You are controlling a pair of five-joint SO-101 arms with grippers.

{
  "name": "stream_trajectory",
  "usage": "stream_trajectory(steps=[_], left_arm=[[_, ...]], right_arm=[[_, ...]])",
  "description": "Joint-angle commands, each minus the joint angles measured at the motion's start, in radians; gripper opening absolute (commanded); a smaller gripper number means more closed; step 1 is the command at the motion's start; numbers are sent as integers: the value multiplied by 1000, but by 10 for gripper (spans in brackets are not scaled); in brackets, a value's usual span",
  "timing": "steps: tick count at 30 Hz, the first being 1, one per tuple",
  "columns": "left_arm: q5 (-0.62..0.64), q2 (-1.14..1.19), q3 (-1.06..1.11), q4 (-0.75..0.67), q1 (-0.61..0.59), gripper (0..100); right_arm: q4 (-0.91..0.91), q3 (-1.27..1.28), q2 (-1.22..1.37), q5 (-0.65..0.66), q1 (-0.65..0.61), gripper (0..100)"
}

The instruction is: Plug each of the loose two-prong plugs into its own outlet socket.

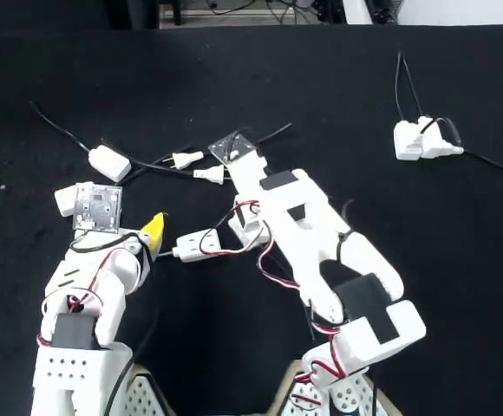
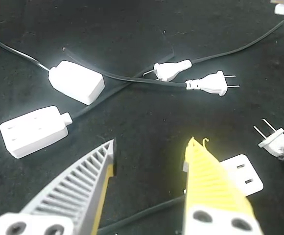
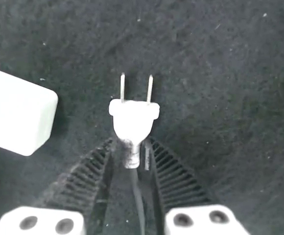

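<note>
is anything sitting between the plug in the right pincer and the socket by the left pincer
Nothing visible does. The plug, held in the right pincer, and the nearest socket have only bare black cloth between them. The left pincer is open, its yellow finger in front of one end of that socket.

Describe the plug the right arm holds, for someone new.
On the black table, go to the right pincer beside a white socket block. The white two-prong plug is clamped by its neck between the dark fingers; the other two loose plugs lie ungripped.
</note>
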Motion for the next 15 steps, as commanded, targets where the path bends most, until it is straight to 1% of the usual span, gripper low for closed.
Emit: stream_trajectory(steps=[1,6,10,15], left_arm=[[5,-11,-56,-8,-8,234],[5,-11,-56,-8,-8,234],[5,-11,-56,-6,-8,234],[5,-11,-56,-6,-8,234]], right_arm=[[-17,-2,-2,-11,-18,71],[-15,-4,-2,-8,-18,78],[-12,-4,-2,-5,-18,149],[-2,-4,-1,0,-25,145]])
